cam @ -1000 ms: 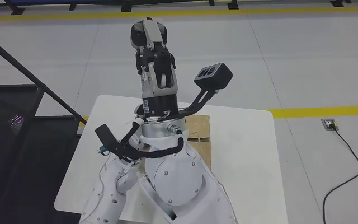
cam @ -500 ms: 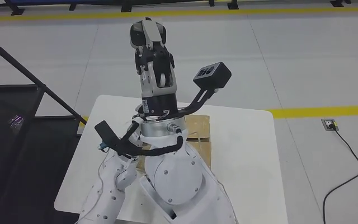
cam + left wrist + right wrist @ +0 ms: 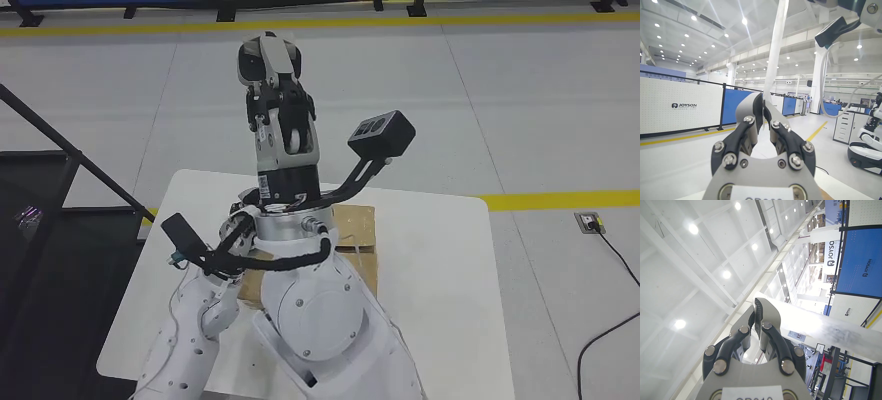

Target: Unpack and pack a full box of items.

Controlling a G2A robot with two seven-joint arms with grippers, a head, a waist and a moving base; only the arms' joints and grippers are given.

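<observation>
Left gripper (image 3: 763, 108) was pinched shut on a white strip (image 3: 775, 47), which ran taut up toward the right gripper (image 3: 756, 308), also closed, with the strip leaving its tips. Step looked like drawing the strip clear of the box (image 3: 355, 225), which sat on the table (image 3: 440, 300) at about 5 o'clock from the raised right gripper in the top view. Best bet was to hold both pinches firm, move the arms together so tension stayed even, and avoid any jerk that could tear the strip or slip it off the pads.
</observation>
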